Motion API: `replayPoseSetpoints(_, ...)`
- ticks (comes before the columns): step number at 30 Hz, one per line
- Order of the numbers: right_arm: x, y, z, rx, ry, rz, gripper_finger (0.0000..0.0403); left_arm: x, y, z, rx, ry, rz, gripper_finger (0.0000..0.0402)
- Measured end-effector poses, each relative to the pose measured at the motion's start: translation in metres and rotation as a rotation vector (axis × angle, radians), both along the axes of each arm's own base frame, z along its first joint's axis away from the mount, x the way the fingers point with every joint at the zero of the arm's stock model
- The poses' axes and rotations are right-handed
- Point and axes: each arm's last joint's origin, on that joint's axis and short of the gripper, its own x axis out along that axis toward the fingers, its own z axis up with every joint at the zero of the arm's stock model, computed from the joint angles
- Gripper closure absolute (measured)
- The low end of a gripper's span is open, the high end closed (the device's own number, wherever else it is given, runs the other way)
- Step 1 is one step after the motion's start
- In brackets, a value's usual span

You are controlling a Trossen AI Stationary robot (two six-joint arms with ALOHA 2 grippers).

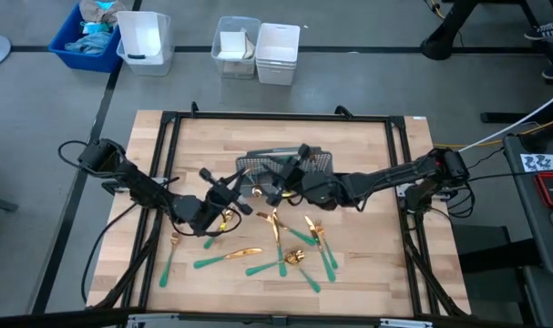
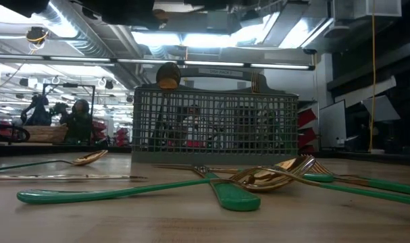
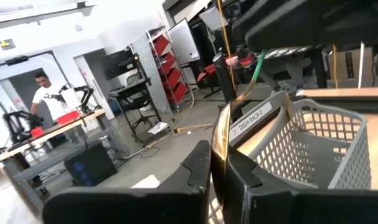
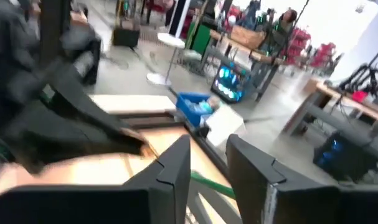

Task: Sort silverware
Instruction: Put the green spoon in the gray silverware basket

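the silverware (image 1: 274, 248) lies scattered near the front edge of the bench (image 1: 367, 155). behind it, the left gripper (image 3: 217, 168) is closed on a gold spoon (image 3: 221, 134) beside the caddy (image 1: 285, 164). the right gripper (image 4: 207, 165) is narrowly apart over the caddy.

Grey mesh caddy (image 2: 215, 125) upright behind teal-handled gold silverware (image 2: 259, 179) scattered flat on the wooden table (image 2: 123, 223).

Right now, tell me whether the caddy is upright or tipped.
Upright. In the low view the caddy sits flat on the table, walls vertical, a gold spoon head above its rim.
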Motion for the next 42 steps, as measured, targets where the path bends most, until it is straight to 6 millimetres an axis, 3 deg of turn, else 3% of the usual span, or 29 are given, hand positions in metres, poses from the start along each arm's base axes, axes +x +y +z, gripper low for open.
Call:
replayPoseSetpoints(11, -0.002, -0.019, -0.019, 0.147, 0.034, -0.006, 0.0298, 0.002, -0.004, 0.006, 0.037, 0.042, -0.012, 0.0399)
replayPoseSetpoints(17, -0.001, -0.022, -0.020, 0.128, 0.034, 0.001, 0.0298, 0.002, -0.006, 0.012, 0.073, 0.111, 0.029, 0.0399)
replayPoseSetpoints(20, -0.004, -0.021, -0.013, 0.073, 0.042, 0.023, 0.0298, 0.001, -0.009, 0.018, 0.112, 0.225, 0.106, 0.0400)
replayPoseSetpoints(24, -0.011, -0.018, 0.009, 0.031, 0.017, 0.032, 0.0298, 0.001, -0.017, 0.031, 0.191, 0.335, 0.084, 0.0399)
replayPoseSetpoints(29, -0.024, -0.016, 0.032, 0.010, 0.005, 0.039, 0.0298, 0.001, -0.022, 0.048, 0.202, 0.348, 0.072, 0.0398)
replayPoseSetpoints(33, -0.039, -0.017, 0.050, 0.010, 0.005, 0.042, 0.0298, 0.001, -0.020, 0.051, 0.216, 0.373, 0.080, 0.0398)
replayPoseSetpoints(42, -0.070, -0.015, 0.072, 0.009, 0.028, 0.062, 0.0298, -0.007, -0.008, 0.049, 0.386, 0.615, 0.066, 0.0399)
